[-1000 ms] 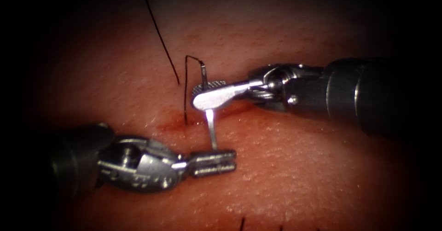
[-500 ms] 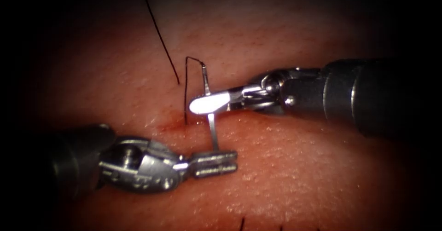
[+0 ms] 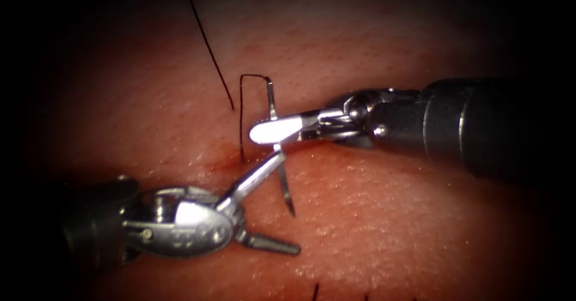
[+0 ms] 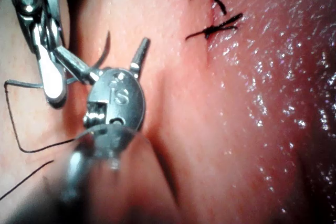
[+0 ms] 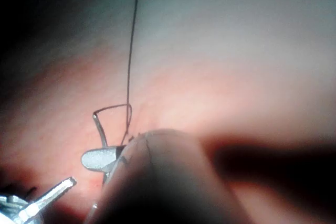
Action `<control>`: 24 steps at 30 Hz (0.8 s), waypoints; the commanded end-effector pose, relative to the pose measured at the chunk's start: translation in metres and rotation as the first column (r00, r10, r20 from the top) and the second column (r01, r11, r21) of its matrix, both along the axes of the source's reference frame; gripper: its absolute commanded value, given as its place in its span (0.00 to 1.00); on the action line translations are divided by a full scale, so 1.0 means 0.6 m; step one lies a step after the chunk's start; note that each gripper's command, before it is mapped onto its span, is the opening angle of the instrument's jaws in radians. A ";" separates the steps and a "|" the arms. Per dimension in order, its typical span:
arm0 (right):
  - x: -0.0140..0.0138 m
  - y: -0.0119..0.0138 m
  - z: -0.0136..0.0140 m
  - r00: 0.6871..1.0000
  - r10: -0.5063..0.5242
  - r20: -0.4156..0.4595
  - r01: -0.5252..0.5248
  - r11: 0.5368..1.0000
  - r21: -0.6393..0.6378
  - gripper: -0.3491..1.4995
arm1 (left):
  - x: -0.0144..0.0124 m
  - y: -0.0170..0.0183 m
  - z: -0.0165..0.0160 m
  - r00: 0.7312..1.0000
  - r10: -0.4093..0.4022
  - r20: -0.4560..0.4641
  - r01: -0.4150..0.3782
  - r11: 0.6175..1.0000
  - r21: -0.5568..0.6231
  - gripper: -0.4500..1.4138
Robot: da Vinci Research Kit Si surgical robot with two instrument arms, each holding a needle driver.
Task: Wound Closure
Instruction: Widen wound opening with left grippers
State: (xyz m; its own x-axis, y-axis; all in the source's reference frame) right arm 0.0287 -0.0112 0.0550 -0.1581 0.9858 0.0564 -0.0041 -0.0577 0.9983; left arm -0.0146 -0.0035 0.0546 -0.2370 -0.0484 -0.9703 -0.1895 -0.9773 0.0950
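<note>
Right tool [image 3: 273,132], entering from the right, has its jaws pressed together on the needle [image 3: 281,175] near the swaged end of its curve. The needle lies clear of the tissue [image 3: 390,217], its point directed downward over the lower side of the cut [image 3: 225,160]. Left tool [image 3: 273,202] has its jaws spread wide and holds nothing; the upper jaw lies just beside the needle shaft. Thread [image 3: 241,115] runs from the needle's swaged end down into the tissue at the cut. Finished stitches [image 4: 218,3] sit on the tissue.
</note>
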 end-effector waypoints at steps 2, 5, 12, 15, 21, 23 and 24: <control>0.0005 0.0014 0.0012 1.000 0.008 -0.002 -0.008 1.000 -0.019 0.00 | -0.0003 0.0002 0.0004 1.000 -0.003 0.007 0.003 1.000 0.018 0.87; 0.0000 0.0020 0.0016 1.000 0.013 -0.002 -0.013 0.999 -0.031 0.00 | 0.0014 -0.0006 -0.0004 1.000 -0.006 0.009 0.005 0.999 0.041 0.86; -0.0013 0.0024 0.0013 0.998 0.018 -0.054 -0.023 0.997 -0.076 0.00 | 0.0082 -0.0005 -0.0001 0.999 0.018 -0.037 -0.014 0.996 0.089 0.16; -0.0019 0.0025 0.0008 0.997 0.022 -0.071 -0.032 0.990 -0.134 0.00 | 0.0122 0.0022 0.0030 0.990 -0.016 -0.140 0.036 0.989 0.141 0.00; -0.0029 0.0027 -0.0005 0.994 0.040 -0.104 -0.062 0.974 -0.216 0.00 | 0.0144 0.0051 0.0097 0.967 -0.019 -0.255 0.080 0.969 0.234 0.00; -0.0034 0.0031 -0.0010 0.992 0.048 -0.115 -0.074 0.969 -0.235 0.00 | 0.0144 0.0056 0.0118 0.959 -0.007 -0.283 0.081 0.964 0.252 0.00; -0.0037 0.0034 -0.0013 0.992 0.047 -0.114 -0.074 0.966 -0.249 0.00 | 0.0142 0.0058 0.0128 0.955 0.001 -0.298 0.079 0.963 0.258 0.00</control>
State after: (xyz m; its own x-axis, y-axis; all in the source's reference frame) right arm 0.0257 -0.0096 0.0538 -0.2274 0.9580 -0.1745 0.0976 0.2007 0.9748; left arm -0.0059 -0.0002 0.0630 -0.5442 0.2323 -0.8061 -0.2163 -0.9673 -0.1327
